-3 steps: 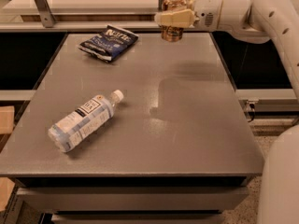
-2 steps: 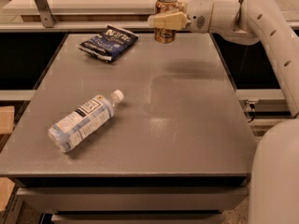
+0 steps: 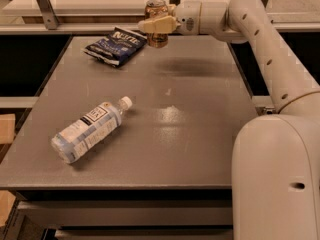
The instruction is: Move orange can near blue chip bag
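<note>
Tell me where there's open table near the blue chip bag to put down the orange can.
Free: the strip right of the blue chip bag, below the gripper holding the orange can, and the table's whole right half. Crowded: the front left, where the water bottle lies.

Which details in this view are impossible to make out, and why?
Camera view: the can's middle, with its script, is covered by the pincer clamped around it.
Camera view: the bottle's label text is too small.
Camera view: the robot's base is cut off by the right and bottom edges.
</note>
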Robot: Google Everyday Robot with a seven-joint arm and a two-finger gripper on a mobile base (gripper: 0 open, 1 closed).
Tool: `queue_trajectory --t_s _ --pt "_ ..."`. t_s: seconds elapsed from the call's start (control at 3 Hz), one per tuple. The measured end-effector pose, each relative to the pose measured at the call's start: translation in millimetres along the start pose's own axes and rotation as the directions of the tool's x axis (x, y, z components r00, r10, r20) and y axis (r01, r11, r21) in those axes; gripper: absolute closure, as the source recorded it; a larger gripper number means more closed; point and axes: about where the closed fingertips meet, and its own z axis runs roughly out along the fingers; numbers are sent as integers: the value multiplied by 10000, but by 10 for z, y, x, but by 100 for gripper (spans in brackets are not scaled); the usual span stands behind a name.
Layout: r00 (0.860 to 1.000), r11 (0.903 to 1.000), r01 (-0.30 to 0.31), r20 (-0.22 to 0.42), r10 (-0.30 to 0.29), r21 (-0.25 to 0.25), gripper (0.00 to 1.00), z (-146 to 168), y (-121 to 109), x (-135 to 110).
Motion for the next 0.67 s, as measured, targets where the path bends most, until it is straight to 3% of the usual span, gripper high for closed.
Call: queue_trajectory --t_s 0.67 --pt "9997 9996 -229 -74 230 157 100 59 -115 156"
